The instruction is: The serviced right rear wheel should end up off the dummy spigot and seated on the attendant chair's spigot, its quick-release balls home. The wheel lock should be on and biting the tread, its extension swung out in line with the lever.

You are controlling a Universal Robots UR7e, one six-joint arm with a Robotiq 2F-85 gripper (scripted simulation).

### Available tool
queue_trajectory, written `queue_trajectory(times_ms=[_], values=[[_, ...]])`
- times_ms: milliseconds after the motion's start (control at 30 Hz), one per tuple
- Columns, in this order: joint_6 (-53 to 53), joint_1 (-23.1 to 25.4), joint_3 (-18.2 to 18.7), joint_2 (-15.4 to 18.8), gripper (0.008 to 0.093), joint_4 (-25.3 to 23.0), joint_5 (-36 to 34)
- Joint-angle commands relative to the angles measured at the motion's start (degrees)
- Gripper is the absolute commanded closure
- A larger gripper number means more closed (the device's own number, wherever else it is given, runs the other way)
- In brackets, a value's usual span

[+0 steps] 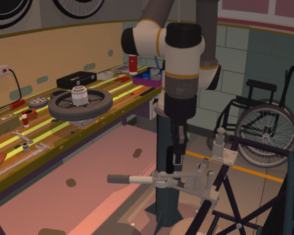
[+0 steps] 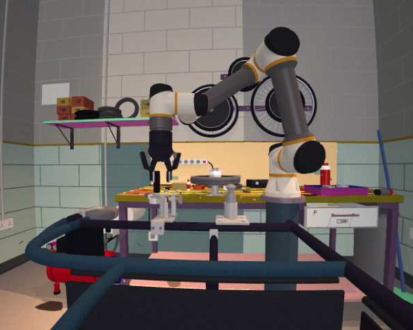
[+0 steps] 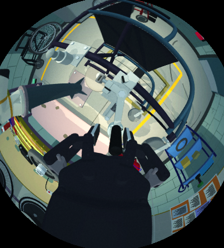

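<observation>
The black extension (image 1: pixel 169 159) (image 2: pixel 156 181) (image 3: pixel 116 139) stands upright from the wheel lock lever (image 1: pixel 152 180), at a right angle to the lever's grey grip (image 1: pixel 118 178). The lock assembly (image 1: pixel 193 180) (image 2: pixel 163 209) (image 3: pixel 118 94) is clamped to the chair frame's dark tube. The chair's spigot (image 1: pixel 220 146) (image 2: pixel 231 204) (image 3: pixel 60 55) stands bare on its plate further along the tube. The serviced wheel (image 1: pixel 80 103) (image 2: pixel 215 178) lies flat on the dummy spigot (image 1: pixel 79 95) on the bench. My gripper (image 1: pixel 174 158) (image 2: pixel 160 177) (image 3: pixel 110 136) hangs around the extension, open and holding nothing.
The chair frame's dark tubes (image 1: pixel 266 149) and blue padded rail (image 2: pixel 185 266) lie just below and right of the lock. The arm's pedestal (image 1: pixel 167 197) stands behind it. The bench edge (image 1: pixel 66 149) with tools runs on the left. A parked wheelchair (image 1: pixel 266 126) is by the wall.
</observation>
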Motion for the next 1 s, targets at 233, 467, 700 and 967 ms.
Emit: queue_trajectory(times_ms=[233,467,700,967], values=[[0.0,0.0,0.0,0.0,0.0534,0.0,0.0],[0.0,0.0,0.0,0.0,0.0674,0.0,0.0],[0.0,0.0,0.0,0.0,0.0814,0.0,0.0],[1.1,-0.1,0.2,-0.2,0.0934,-0.1,0.0]])
